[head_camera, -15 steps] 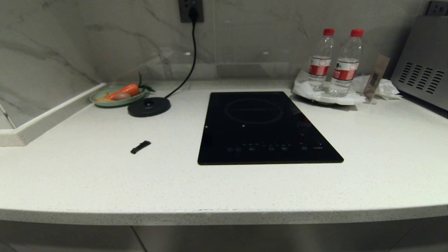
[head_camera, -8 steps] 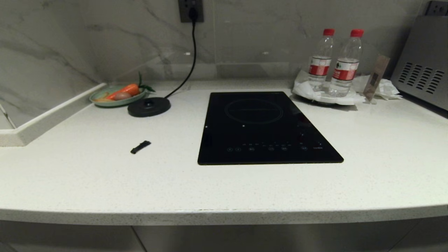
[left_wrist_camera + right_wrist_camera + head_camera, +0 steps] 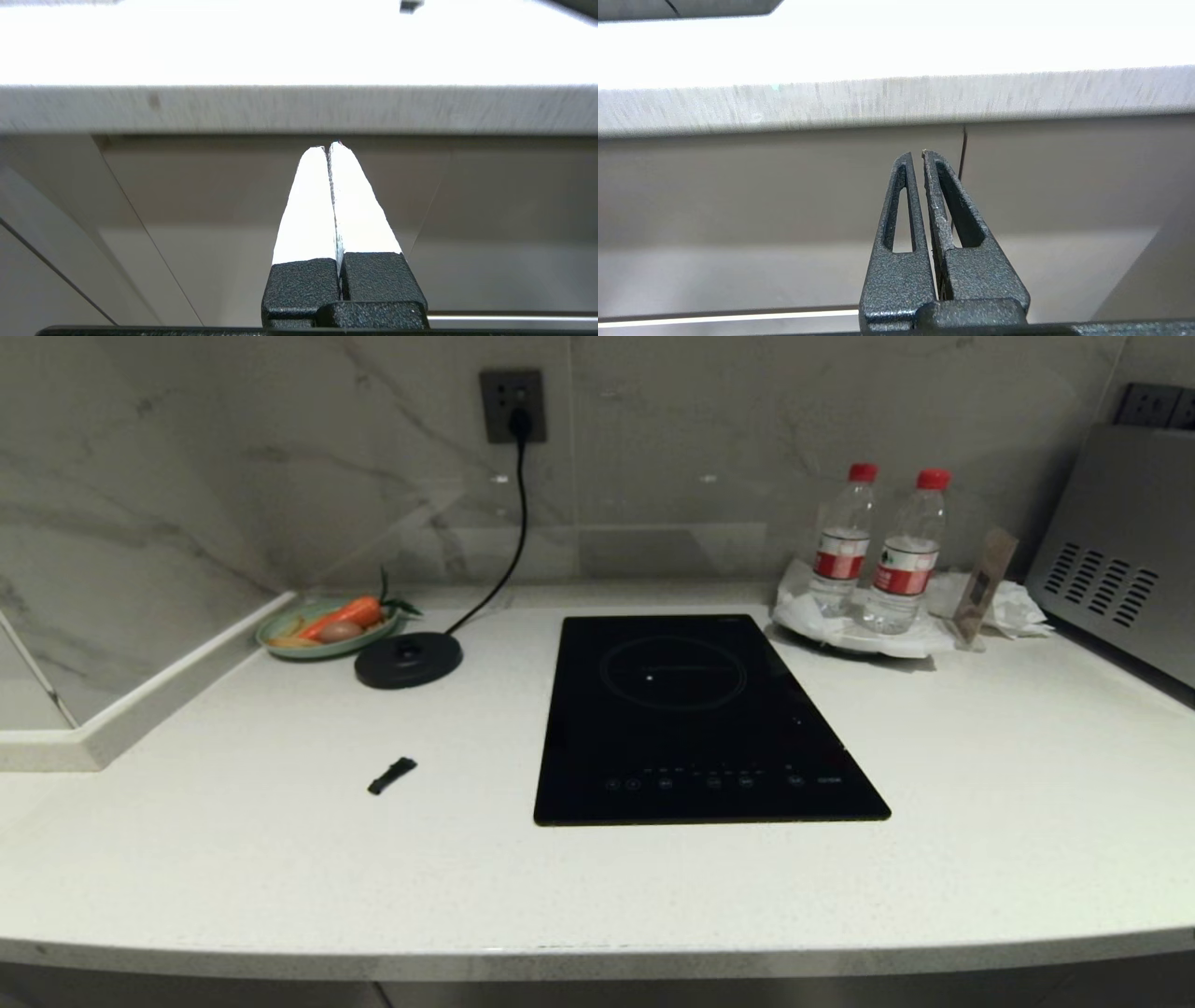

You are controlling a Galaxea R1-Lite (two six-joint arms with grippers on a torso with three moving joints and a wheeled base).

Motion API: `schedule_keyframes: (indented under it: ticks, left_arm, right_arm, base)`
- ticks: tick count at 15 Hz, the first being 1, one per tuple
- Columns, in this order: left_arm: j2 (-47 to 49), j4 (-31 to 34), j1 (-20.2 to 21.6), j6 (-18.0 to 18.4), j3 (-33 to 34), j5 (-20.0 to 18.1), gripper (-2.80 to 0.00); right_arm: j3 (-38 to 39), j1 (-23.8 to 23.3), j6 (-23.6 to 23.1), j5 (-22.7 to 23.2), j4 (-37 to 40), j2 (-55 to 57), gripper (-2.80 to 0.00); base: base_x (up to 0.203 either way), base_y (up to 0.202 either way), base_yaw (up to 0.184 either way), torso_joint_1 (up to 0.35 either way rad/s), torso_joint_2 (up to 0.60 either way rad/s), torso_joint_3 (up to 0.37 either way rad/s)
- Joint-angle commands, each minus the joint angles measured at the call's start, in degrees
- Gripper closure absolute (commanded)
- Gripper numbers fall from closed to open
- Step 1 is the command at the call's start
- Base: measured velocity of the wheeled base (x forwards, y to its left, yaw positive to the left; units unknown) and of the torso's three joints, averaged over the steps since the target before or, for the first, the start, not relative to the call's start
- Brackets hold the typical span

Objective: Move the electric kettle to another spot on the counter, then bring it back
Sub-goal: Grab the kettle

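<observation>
Hanging below the counter [image 3: 280, 877] edge, left gripper [image 3: 329, 149] and right gripper [image 3: 917, 154] both have fingers pressed together, holding nothing, pointing at the cabinet front. No kettle visible in any view; its round base disc [image 3: 408, 659] sits bare on the counter beside a green plate [image 3: 280, 635], cord [image 3: 516, 523] plugged into the wall. Black hob [image 3: 695, 714] centre, two water bottles [image 3: 873, 555] to the right of it.

walls: grey marble tiles [image 3: 187, 476], veined | socket [image 3: 513, 404]: dark, on back wall, black plug in it | second socket [image 3: 1153, 403]: far right corner | cabinet fronts [image 3: 210, 224]: plain grey-beige under the worktop | light: soft, even, reflections on wall
</observation>
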State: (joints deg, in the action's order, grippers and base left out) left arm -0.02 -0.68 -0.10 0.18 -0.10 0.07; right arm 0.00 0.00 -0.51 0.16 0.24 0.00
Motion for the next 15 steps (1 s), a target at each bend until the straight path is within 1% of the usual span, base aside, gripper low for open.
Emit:
schedule_keyframes:
  ticks: [1,8,15]
  left_arm:
    - [-0.05,-0.02,0.01,-0.01,0.01,0.02,0.0]
    - [-0.06,-0.04,0.01,-0.03,0.01,0.02,0.0]
    - [-0.06,-0.11,0.1,-0.18,0.01,0.02,0.0]
  right_arm:
    - [0.0,0.0,-0.02,0.02,0.02,0.0,0.0]
    - [0.0,0.0,-0.02,0.02,0.02,0.0,0.0]
    - [0.0,0.0,-0.02,0.02,0.02,0.0,0.0]
  base:
    - [0.0,0.0,0.0,0.109,-0.47,-0.378]
    - [0.0,0.0,0.0,0.134,-0.52,-0.378]
    - [0.0,0.0,0.0,0.199,-0.58,-0.38]
